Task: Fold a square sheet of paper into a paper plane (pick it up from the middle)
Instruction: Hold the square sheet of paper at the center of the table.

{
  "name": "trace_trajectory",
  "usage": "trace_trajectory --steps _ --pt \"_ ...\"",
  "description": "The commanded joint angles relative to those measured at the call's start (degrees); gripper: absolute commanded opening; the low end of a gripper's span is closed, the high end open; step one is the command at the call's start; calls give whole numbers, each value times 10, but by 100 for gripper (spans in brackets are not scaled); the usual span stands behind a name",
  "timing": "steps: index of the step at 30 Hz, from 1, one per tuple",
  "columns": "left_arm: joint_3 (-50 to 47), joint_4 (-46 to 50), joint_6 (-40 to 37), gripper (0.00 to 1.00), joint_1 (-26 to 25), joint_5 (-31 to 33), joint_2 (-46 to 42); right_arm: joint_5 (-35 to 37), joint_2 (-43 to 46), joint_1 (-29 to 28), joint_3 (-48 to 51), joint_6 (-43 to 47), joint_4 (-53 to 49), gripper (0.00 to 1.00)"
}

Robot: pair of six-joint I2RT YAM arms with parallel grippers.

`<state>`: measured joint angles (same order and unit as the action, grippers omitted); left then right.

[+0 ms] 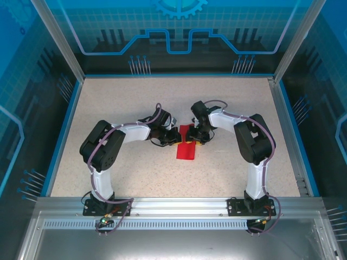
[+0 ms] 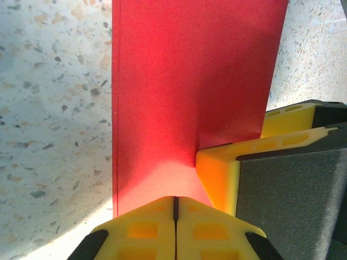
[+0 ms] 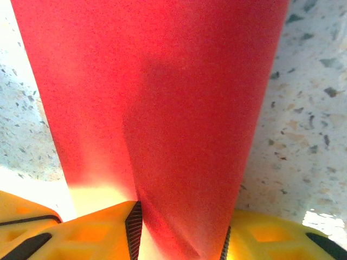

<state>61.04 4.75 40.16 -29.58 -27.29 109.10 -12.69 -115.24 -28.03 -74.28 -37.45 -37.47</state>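
Red square sheet of paper (image 1: pixel 186 150), folded narrow; left claw (image 2: pixel 174 207) closed, right claw (image 3: pixel 180 235) part-open astride it.

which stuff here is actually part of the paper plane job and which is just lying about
Job:
- red paper, a narrow strip
- left hand, shut, tips at the paper's edge
- right hand, fingers apart with paper between them

Not the job:
- speckled table
- blue enclosure walls
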Motion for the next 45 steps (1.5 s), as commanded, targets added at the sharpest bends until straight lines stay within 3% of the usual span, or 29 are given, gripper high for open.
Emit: trace_trajectory --steps 1,19,29,45 --pt "6 5 -4 6 -3 -6 0 41 -99 -23 52 -2 -19 43" --pt "17 17 -7 5 -3 -10 30 42 -103 -22 51 -3 -21 44" --pt "14 78 -12 5 -4 24 47 37 -84 -24 54 -8 -15 43" --pt "1 105 -15 4 -4 51 80 42 208 4 110 -44 34 58"
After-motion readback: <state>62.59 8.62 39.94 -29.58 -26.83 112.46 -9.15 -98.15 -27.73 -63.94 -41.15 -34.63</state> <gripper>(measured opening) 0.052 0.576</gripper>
